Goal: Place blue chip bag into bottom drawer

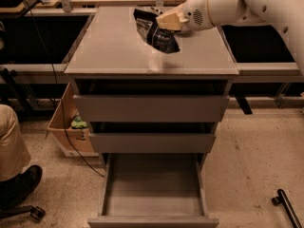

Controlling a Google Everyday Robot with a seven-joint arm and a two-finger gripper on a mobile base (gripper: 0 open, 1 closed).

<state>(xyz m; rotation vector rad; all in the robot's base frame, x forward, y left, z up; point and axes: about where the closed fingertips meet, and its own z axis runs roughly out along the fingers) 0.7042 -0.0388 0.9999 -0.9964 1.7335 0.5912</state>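
The blue chip bag (156, 33), dark and crinkled with pale lettering, hangs in the air above the grey cabinet top (114, 46), near its middle. My gripper (166, 22) comes in from the upper right and is shut on the bag's upper edge. The bag's lower end dangles just over the top. The bottom drawer (153, 186) is pulled out at the foot of the cabinet, an open grey tray with nothing in it. The two drawers above it (151, 109) are pulled out a little.
A cardboard box (71, 129) with a green item stands on the floor left of the cabinet. A person's leg and shoe (14, 170) are at the lower left. A black bar (287, 205) lies on the floor at lower right. A cable runs down the left side.
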